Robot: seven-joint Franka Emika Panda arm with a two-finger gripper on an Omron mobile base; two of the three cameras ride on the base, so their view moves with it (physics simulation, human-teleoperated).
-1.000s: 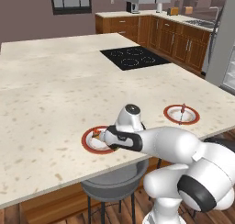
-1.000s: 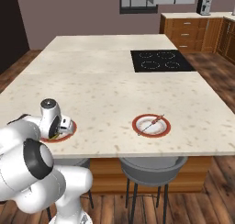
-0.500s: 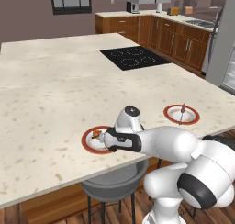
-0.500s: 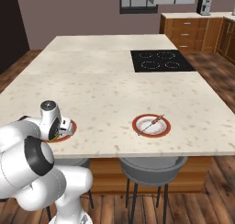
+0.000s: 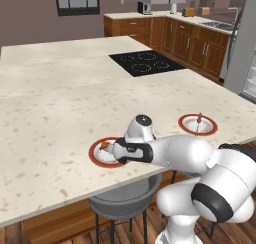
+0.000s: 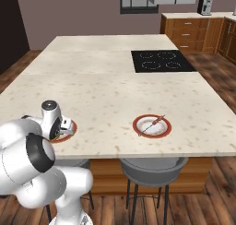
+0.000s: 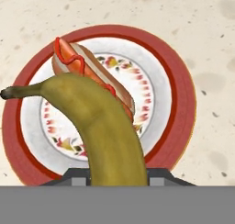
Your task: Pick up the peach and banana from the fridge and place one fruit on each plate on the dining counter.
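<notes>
My gripper (image 5: 113, 149) is shut on the banana (image 7: 108, 131), a yellow fruit with a dark tip, and holds it just above the left red-rimmed plate (image 7: 182, 103). A hot dog (image 7: 73, 61) with a red sauce line lies on that plate. In the base views the hand hovers over the same plate (image 5: 98, 157) (image 6: 70, 133) at the near edge of the dining counter (image 5: 60, 103). The second plate (image 5: 190, 122) (image 6: 159, 130) lies to the right with a thin utensil on it. The peach is out of view. The fridge (image 5: 247, 48) shows as a grey slab at the far right.
A black cooktop (image 5: 145, 63) is set into the counter's far side. Grey stools (image 5: 125, 205) (image 6: 152, 166) stand under the near edge. Wooden cabinets (image 5: 195, 40) line the back wall. A broad beige stretch lies between the two plates and the cooktop.
The hand has crept slightly left over the left plate, with the banana still in its grip. Nothing else has moved.
</notes>
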